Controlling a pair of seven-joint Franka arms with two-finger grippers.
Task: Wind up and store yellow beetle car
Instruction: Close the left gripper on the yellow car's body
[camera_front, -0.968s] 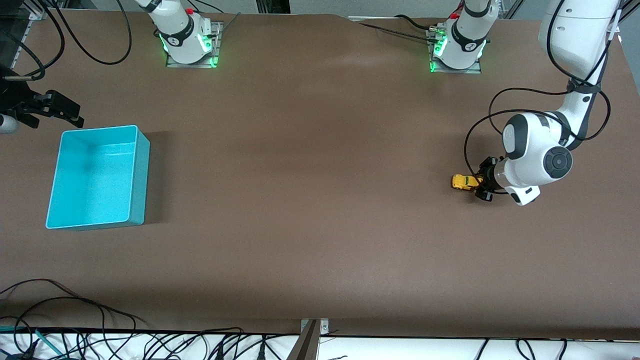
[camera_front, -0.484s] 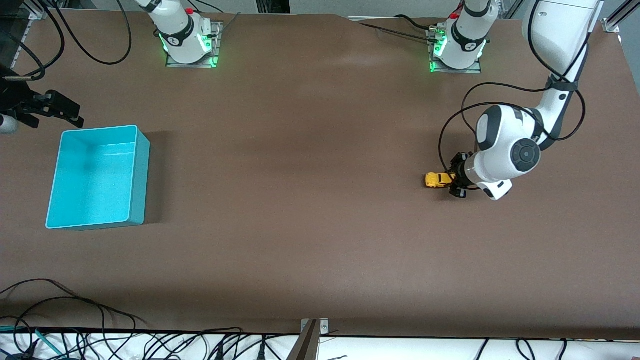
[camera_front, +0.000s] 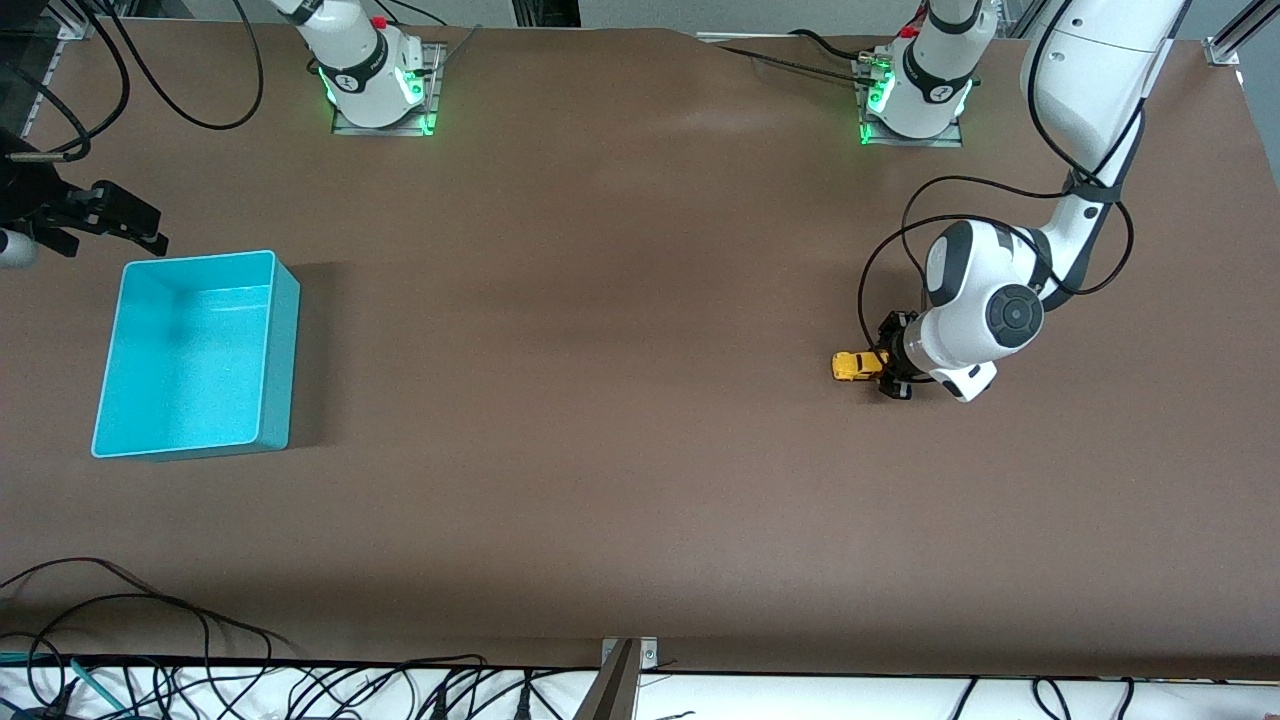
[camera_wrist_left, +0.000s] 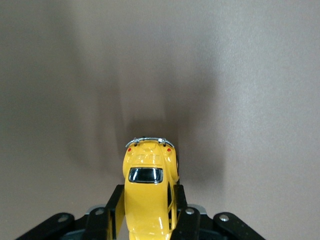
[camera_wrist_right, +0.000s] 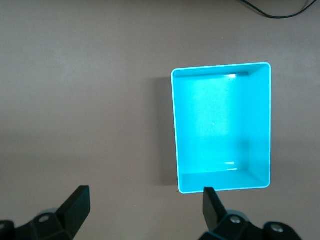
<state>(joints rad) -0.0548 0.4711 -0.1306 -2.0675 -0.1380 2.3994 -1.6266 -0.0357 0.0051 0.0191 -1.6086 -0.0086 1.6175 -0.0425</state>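
- So the left hand (camera_front: 885, 368) is down low at the left arm's end of the counter (camera_front: 620, 400), fingers pinching the yellow beetle car (camera_front: 853, 366) from both sides.
- In the left wrist view the car (camera_wrist_left: 148, 192) sits snug between the two black fingers (camera_wrist_left: 114, 210), chrome bumper end sticking out past the fingertips.
- Pretty sure the wheels are on the counter, going by the shadow right under it, but honestly it could be a hair off the surface, hard to call from these angles.
- The turquoise bin (camera_front: 282, 330) is way over at the right arm's end of the counter, well apart from the car, sitting upright with nothing in it.
- The right hand (camera_front: 100, 215) hangs up in the air just by the bin's edge and is waiting, fingers spread wide; you can see both fingers (camera_wrist_right: 75, 205) far apart in the right wrist view, with the bin (camera_wrist_right: 260, 125) below.
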